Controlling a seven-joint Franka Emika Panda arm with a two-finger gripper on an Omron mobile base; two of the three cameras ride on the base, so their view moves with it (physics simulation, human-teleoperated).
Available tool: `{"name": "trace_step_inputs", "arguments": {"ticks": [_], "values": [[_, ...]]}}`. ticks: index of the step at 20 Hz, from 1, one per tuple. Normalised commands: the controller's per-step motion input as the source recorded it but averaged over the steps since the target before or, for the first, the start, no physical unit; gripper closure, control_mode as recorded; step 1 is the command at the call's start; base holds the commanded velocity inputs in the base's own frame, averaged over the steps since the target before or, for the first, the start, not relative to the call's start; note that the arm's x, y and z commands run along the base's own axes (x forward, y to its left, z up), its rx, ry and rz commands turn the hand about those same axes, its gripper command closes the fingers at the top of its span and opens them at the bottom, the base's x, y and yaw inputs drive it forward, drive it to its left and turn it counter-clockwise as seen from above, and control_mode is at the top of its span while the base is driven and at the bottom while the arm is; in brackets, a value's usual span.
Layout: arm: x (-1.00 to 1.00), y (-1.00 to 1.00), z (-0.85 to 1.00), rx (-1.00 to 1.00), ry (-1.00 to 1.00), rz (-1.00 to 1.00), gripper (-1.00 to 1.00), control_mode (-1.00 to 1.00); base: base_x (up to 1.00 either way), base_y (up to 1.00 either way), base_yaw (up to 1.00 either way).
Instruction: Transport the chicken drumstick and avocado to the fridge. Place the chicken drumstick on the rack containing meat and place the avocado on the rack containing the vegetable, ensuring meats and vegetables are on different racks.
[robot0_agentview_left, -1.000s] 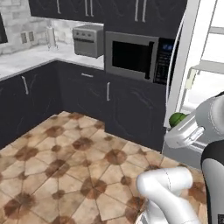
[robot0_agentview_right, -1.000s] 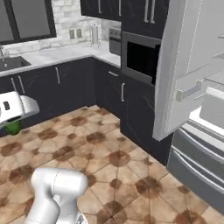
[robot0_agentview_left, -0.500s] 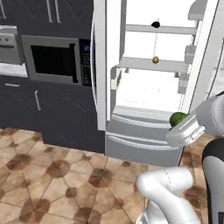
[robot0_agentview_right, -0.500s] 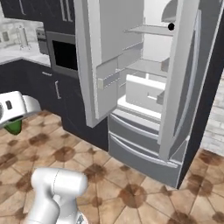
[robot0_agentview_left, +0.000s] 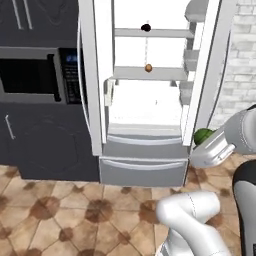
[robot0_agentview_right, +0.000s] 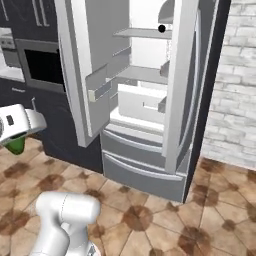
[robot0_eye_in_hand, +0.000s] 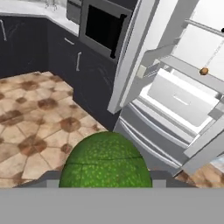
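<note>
The avocado (robot0_eye_in_hand: 105, 161), green and mottled, sits between my gripper's fingers; my gripper (robot0_eye_in_hand: 105, 178) is shut on it. From the base it shows as a green lump (robot0_agentview_left: 202, 135) at my hand (robot0_agentview_left: 212, 150), low and right of the fridge (robot0_agentview_left: 145, 159). The fridge's doors stand open. A dark eggplant (robot0_agentview_left: 145, 27) lies on the upper rack (robot0_agentview_left: 165, 33). An orange-brown meat lump (robot0_agentview_left: 148, 68) lies on the rack below (robot0_agentview_left: 130, 74). The chicken drumstick is out of view.
A built-in microwave (robot0_agentview_left: 27, 75) and dark cabinets stand left of the fridge. The open left door (robot0_agentview_right: 82, 75) with its bins juts toward me, and the right door (robot0_agentview_right: 180, 85) stands open too. A brick wall (robot0_agentview_right: 235, 90) is on the right. Tiled floor lies between me and the fridge.
The whole view has swung from the dark cabinets and oven to face the open fridge, so the base has moved. The avocado has stayed in my gripper throughout.
</note>
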Motion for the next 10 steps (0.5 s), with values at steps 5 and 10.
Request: {"name": "trace_step_inputs", "arguments": {"ticks": [5,10], "values": [[0.00,0.00,0.00,0.00,0.00,0.00,1.00,1.00,0.07,-0.20,-0.61],[0.00,0.00,0.00,0.00,0.00,0.00,1.00,1.00,0.45,0.88,-0.38]]}}
